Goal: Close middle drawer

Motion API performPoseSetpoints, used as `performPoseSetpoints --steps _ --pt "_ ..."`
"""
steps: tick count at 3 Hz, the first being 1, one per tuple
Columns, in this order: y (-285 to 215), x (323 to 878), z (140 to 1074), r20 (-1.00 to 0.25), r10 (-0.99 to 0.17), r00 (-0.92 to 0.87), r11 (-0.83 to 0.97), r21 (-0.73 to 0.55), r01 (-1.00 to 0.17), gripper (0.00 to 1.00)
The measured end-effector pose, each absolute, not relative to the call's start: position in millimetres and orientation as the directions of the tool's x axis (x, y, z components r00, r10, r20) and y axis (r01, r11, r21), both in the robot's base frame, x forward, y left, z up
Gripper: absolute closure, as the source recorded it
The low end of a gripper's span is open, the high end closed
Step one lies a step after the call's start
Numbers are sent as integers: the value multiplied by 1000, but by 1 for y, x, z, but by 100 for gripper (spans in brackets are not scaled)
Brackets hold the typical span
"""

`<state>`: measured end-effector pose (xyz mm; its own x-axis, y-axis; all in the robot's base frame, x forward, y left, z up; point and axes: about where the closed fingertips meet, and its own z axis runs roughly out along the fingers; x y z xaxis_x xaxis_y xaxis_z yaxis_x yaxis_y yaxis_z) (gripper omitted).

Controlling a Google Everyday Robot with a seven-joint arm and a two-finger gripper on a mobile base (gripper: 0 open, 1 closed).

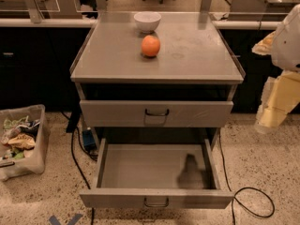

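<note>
The middle drawer [157, 198] is pulled far out of the grey cabinet. It is a wide shallow grey tray with a small dark loop handle [156, 202] on its flat front, and it is empty apart from a shadow. The upper drawer [156, 113] sits above it, just under the tabletop, and stands slightly out. The lowest drawer is hidden beneath the open one. My gripper [268, 121] hangs at the right edge of the camera view, pale yellow below a white arm, to the right of the cabinet at the height of the upper drawer, touching nothing.
An orange [150, 46] and a white bowl [147, 21] stand on the cabinet top [197, 55]. A clear bin [23, 142] of rubbish stands on the floor at the left. Black cables [255, 203] loop on the floor at both sides of the cabinet.
</note>
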<state>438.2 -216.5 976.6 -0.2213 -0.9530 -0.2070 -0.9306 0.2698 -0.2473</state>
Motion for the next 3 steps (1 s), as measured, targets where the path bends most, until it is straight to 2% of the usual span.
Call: performPoseSetpoints --steps 2,3 --pt "-229 431 943 -185 -946 -265 304 -229 -925 0" --pt "-256 416 881 -143 -922 -359 382 -194 -904 19"
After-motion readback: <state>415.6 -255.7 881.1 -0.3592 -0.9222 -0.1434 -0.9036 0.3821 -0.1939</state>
